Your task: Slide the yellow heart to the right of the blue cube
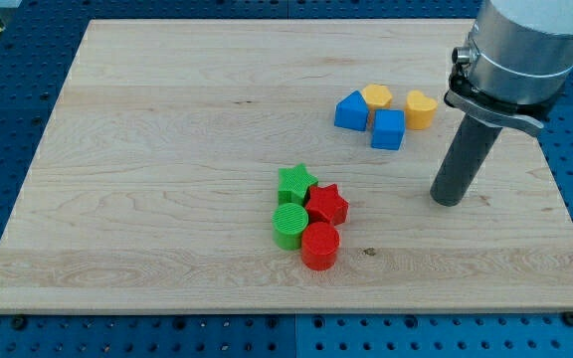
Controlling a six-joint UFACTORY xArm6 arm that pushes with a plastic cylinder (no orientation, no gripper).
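**Rod waits beside the yellow heart**

Nearest the board's [117,219] bottom edge sit a red cylinder [319,246] and green cylinder [289,225], with a red star [327,205] and green star [295,183] just behind. Toward the right edge, my tip [447,201] rests alone; the arm has no claw. Farther back, the blue cube [388,129] touches the yellow heart [421,108], which sits up-right of it, beside a blue triangular block [350,110] and another yellow block [376,96].
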